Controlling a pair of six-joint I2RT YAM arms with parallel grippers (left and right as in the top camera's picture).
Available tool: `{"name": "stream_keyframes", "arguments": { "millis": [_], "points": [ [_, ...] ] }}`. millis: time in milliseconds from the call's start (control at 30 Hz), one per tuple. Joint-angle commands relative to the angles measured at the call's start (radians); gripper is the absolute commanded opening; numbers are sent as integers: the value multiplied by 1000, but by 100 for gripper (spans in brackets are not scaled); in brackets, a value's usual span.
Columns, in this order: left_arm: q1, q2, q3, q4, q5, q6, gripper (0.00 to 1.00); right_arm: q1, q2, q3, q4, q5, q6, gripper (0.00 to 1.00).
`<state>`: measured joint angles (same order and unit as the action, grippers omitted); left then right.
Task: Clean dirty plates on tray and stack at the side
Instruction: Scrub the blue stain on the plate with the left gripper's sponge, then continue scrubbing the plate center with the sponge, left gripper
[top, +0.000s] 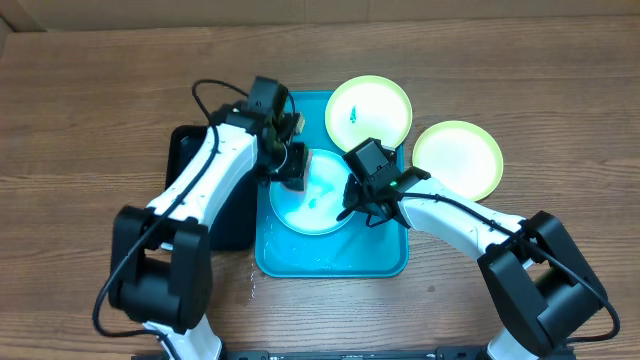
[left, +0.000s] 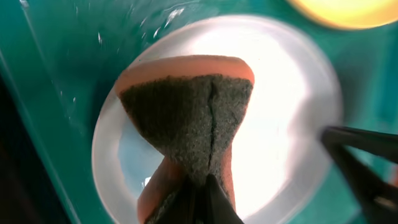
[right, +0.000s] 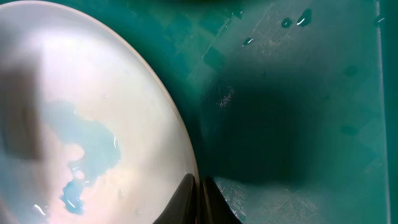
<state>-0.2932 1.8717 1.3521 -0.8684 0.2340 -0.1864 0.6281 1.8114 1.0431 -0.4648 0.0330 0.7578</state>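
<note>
One plate (top: 310, 207) lies in the tray (top: 330, 260), its rim clenched between my right gripper (right: 198, 190) jaws, its centre just below the sponge (left: 186, 118) my left gripper (left: 200, 190) jaws grasp; I'd worry a hard scrub yanks the wet rim out of that thin pinch.

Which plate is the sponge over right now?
The light blue plate, lying inside the tray; the left gripper holds the sponge over it. One green plate overlaps the tray's far corner; the second green plate lies beside the tray.
</note>
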Motion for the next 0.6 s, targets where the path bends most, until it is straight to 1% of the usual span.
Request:
{"name": "stream_keyframes", "arguments": {
  "millis": [0, 100, 167, 267, 400, 467, 567],
  "points": [
    [-3, 57, -57, 32, -38, -24, 4, 6, 14, 3, 4, -13, -3, 4],
    [-3, 110, -67, 27, -29, -37, 4, 6, 14, 3, 4, -13, -3, 4],
    [-3, 146, -67, 23, 10, -39, 4, 6, 14, 3, 4, -13, -3, 4],
    [-3, 184, -67, 1, 175, -18, 4, 6, 14, 3, 4, -13, -3, 4],
    [-3, 188, -66, 6, 435, 77, 4, 6, 14, 3, 4, -13, -3, 4],
    [-1, 187, -57, 10, 513, 87, 4, 6, 14, 3, 4, -13, -3, 4],
    [7, 187, -19, -3, 553, 87, 4, 6, 14, 3, 4, -12, -3, 4]
  ]
}}
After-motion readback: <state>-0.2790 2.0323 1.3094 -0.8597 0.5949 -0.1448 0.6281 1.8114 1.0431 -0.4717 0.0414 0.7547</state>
